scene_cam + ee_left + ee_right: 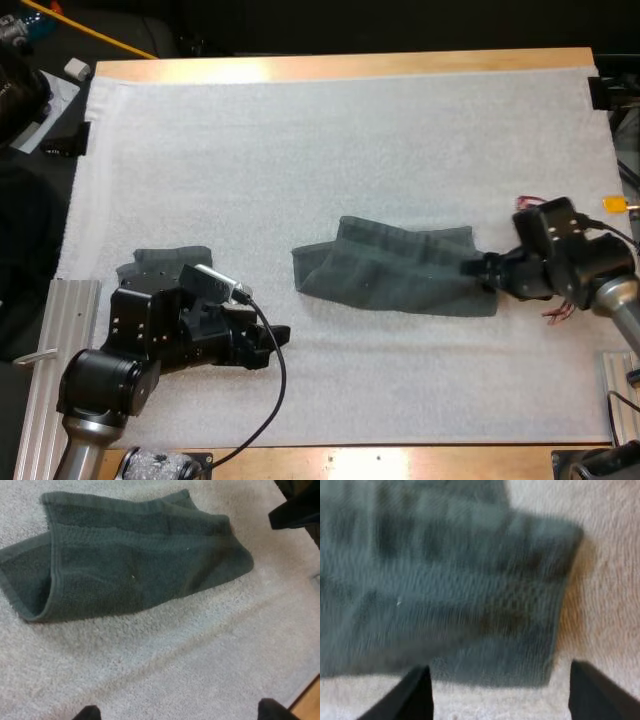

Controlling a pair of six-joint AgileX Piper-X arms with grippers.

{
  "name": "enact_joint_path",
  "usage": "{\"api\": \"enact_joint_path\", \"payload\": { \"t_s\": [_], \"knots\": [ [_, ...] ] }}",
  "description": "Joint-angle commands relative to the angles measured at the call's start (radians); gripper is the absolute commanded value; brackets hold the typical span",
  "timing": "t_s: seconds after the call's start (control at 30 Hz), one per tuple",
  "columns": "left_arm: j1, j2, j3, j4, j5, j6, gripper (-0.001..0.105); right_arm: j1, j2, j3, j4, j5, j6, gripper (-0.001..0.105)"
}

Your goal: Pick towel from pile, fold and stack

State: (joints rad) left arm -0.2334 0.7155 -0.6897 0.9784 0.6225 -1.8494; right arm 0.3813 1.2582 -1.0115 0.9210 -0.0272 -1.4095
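Observation:
A dark grey-green towel lies loosely folded in the middle of the white mat, its left end doubled over. My right gripper is at its right end; in the right wrist view the fingers stand apart at the towel's edge, with its corner between their tips. My left gripper rests low on the mat, to the towel's lower left, and is open. Its two fingertips are wide apart, short of the towel. A second dark towel lies partly under my left arm.
The mat's wooden front edge runs close behind my left gripper. Metal rails flank the mat at the lower left and right. Small items sit off the mat at the far left corner.

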Motion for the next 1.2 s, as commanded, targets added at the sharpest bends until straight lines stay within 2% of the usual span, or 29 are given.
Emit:
{"api": "enact_joint_path", "payload": {
  "t_s": [0.0,0.17,0.3,0.53,0.97,1.07,1.17],
  "knots": [
    [0.000,0.004,-0.006,-0.015,0.027,-0.014,0.061,-0.089,0.017,0.047,-0.055,-0.122,-0.028,0.056],
    [0.001,0.000,-0.008,-0.016,0.043,-0.018,0.061,-0.153,0.048,0.120,-0.163,-0.234,-0.027,0.056],
    [-0.001,0.001,-0.002,0.001,0.026,-0.011,0.061,-0.128,0.059,0.083,-0.130,-0.142,-0.030,0.056],
    [-0.001,0.003,-0.005,0.000,0.033,-0.012,0.061,-0.153,0.146,0.083,-0.170,-0.149,-0.042,0.056],
    [0.001,0.002,-0.006,-0.007,0.036,-0.014,0.061,-0.233,0.275,0.099,-0.256,-0.362,-0.057,0.056],
    [-0.003,-0.002,-0.005,0.000,0.038,-0.013,0.061,-0.227,0.284,0.097,-0.272,-0.369,-0.027,0.055],
    [-0.001,0.001,-0.004,0.002,0.038,-0.016,0.061,-0.222,0.320,0.098,-0.296,-0.424,0.013,0.055]
  ]
}}
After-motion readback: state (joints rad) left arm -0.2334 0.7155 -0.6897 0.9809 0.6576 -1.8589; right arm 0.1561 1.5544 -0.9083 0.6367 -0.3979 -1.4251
